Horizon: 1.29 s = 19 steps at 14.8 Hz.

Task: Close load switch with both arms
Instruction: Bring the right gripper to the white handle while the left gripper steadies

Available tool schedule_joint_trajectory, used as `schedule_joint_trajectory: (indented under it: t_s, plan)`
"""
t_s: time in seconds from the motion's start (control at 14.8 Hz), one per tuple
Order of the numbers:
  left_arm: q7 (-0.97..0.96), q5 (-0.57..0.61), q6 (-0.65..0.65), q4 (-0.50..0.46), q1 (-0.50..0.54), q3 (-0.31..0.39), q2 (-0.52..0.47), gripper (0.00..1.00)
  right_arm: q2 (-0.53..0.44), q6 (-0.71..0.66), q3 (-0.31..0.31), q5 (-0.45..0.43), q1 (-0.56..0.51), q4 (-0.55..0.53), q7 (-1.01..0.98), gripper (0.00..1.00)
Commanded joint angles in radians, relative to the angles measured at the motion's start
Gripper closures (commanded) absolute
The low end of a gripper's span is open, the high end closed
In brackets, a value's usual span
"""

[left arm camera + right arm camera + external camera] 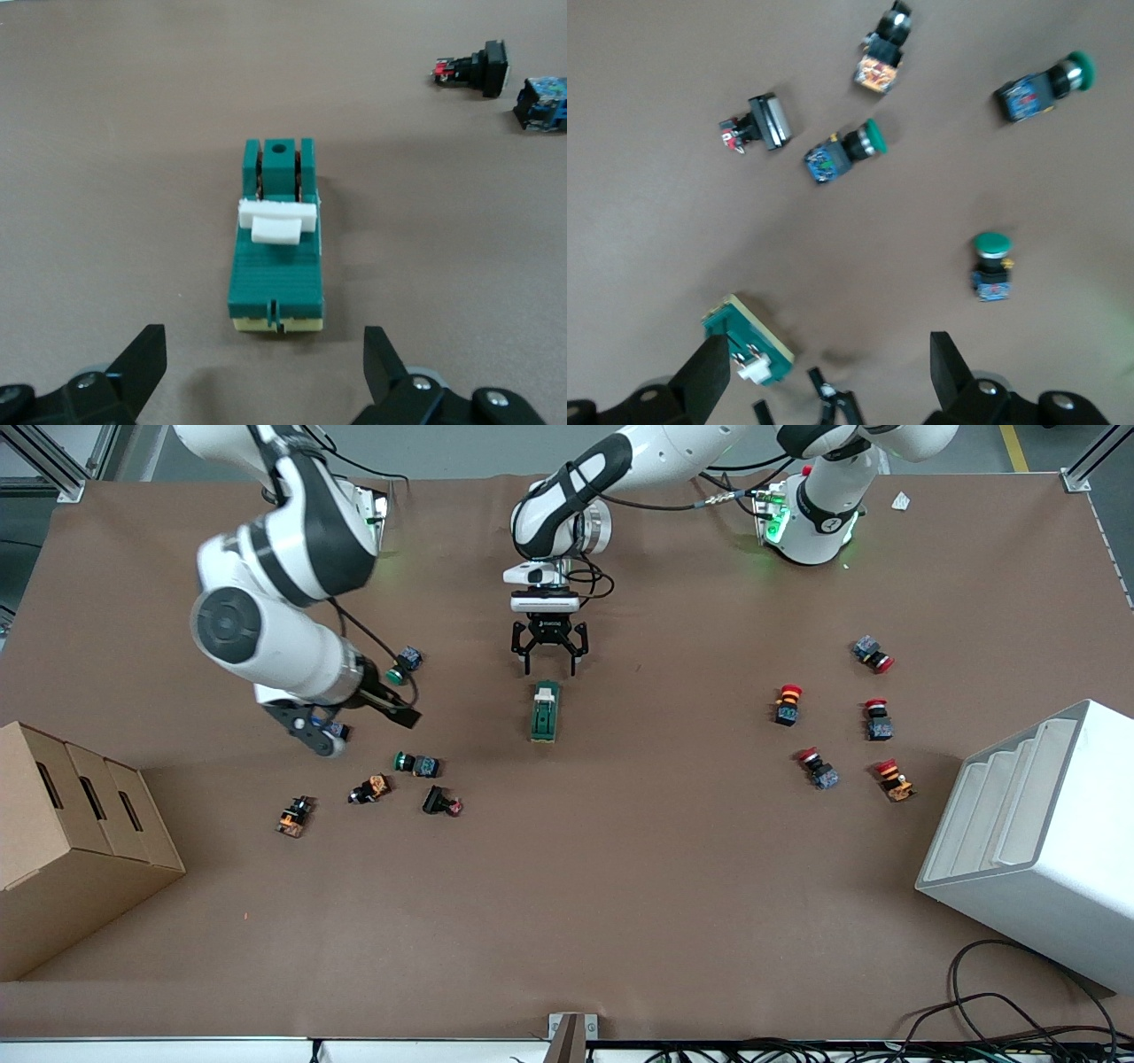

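The load switch (545, 711), a dark-green block with a cream-white lever (276, 220), lies flat mid-table. It also shows in the left wrist view (276, 266) and the right wrist view (749, 352). My left gripper (549, 657) is open and empty. It hangs low just off the switch's end that is farther from the front camera, with its jaws (263, 354) wider than the block. My right gripper (359, 722) is open and empty (828, 350). It is in the air over the green-capped push-buttons, toward the right arm's end from the switch.
Green-capped push-buttons (416, 763) and orange ones (370, 788) lie near the right gripper. Several red-capped push-buttons (788, 704) lie toward the left arm's end. A cardboard box (71, 833) and a white rack (1036, 841) stand at the table's two ends.
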Motion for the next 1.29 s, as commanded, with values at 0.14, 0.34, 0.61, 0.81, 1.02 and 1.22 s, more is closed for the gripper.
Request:
schedule_joint_trajectory:
  t_s: [0.14,0.34,0.61,0.81,1.02,1.22]
  plan:
    - [-0.085,0.104,-0.070,0.023,-0.036,0.010,0.060,0.02,0.062,0.248,-0.012,0.023,0.151,-0.105,0.208,0.00]
    - [-0.137,0.144,-0.078,0.023,-0.042,0.010,0.072,0.02,0.123,0.340,-0.012,0.022,0.227,-0.105,0.340,0.00]
    - [-0.212,0.208,-0.133,0.023,-0.055,0.010,0.112,0.02,0.194,0.452,-0.013,0.020,0.321,-0.105,0.489,0.00]
    - [-0.220,0.210,-0.158,0.021,-0.066,0.010,0.129,0.02,0.211,0.521,-0.012,0.020,0.332,-0.112,0.497,0.00]
    - [-0.220,0.210,-0.171,0.021,-0.071,0.010,0.141,0.01,0.209,0.628,-0.013,0.022,0.379,-0.158,0.523,0.00]
    - [-0.219,0.210,-0.181,0.021,-0.077,0.010,0.149,0.01,0.209,0.714,-0.013,0.019,0.415,-0.191,0.512,0.00]
